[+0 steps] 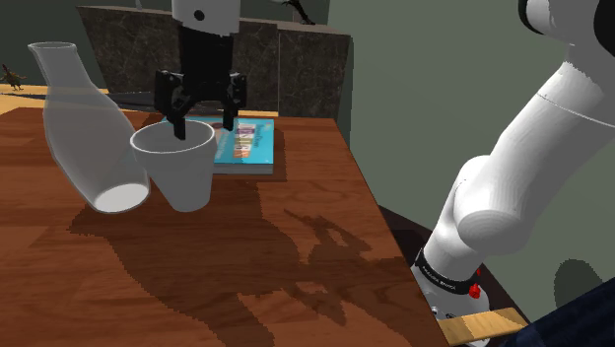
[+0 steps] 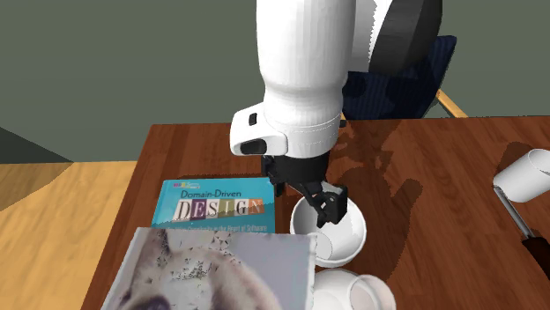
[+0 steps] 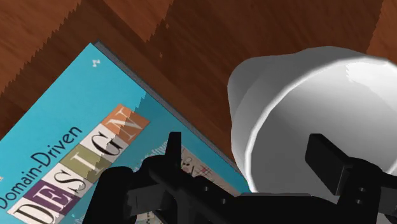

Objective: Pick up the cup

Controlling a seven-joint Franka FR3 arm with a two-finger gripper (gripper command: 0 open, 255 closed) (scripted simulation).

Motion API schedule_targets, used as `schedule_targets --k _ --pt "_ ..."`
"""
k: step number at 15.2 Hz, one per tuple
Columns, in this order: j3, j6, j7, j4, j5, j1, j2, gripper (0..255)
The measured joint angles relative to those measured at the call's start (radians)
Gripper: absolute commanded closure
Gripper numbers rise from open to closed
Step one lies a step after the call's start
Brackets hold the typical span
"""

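Observation:
A white cup [image 1: 183,173] stands upright on the wooden table [image 1: 246,276], beside a teal book [image 1: 248,146]. My black gripper [image 1: 204,120] hangs over the cup's far rim, open. In the wrist view the gripper [image 3: 249,156] straddles the wall of the cup [image 3: 318,95]: one finger is inside the bowl, the other outside over the book [image 3: 70,146]. Neither finger touches the wall. The second exterior view shows the gripper [image 2: 306,195] dipping into the cup [image 2: 350,239] next to the book [image 2: 211,208].
A large white vase [image 1: 84,128] leans right beside the cup on the shoulder view's left. A dark mottled panel [image 1: 128,49] stands behind the book. Another white vessel [image 2: 525,173] lies farther along the table. The table's edge [image 1: 370,197] runs close to the book.

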Motion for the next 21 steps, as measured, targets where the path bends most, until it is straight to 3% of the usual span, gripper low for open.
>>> schedule_targets --k 2,3,14,21 --pt "0.002 0.024 -0.001 -0.025 0.002 0.001 -0.001 0" --pt "0.002 0.028 -0.002 -0.030 0.002 0.001 -0.002 255" --pt "0.002 0.028 -0.002 -0.029 0.003 0.001 -0.003 255" --pt "-0.004 -0.059 0.004 0.058 -0.002 -0.002 -0.001 255"
